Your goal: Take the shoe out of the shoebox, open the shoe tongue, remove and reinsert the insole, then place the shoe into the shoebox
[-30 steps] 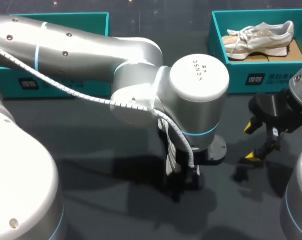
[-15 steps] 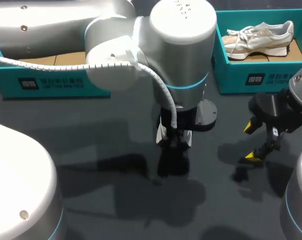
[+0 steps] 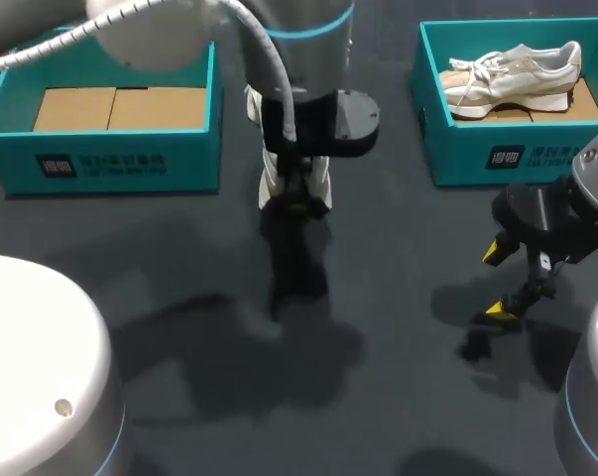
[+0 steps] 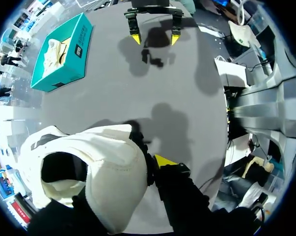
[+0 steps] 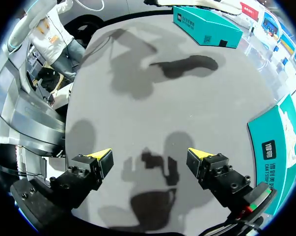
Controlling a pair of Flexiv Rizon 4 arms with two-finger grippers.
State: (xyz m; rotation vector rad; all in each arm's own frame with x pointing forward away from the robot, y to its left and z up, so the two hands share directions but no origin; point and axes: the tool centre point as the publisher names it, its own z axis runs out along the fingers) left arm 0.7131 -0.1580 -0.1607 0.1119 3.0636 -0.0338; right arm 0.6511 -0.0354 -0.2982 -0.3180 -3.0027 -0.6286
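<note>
Sneaker (image 3: 270, 186) hangs over the table (image 3: 179, 297), clamped in left claw (image 3: 297, 196) between two teal shoeboxes. Only the left wrist view shows its open mouth. Left shoebox (image 3: 130, 164): cardboard floor. Right shoebox (image 3: 537, 157): second sneaker (image 3: 512, 74). Right claw (image 3: 496, 281): fingers apart, over dark grey table.

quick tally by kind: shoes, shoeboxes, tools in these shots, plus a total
shoes: 2 (held shoe, boxed shoe)
shoeboxes: 2 (left shoebox, right shoebox)
tools: 2 (left tool, right tool)
total: 6
</note>
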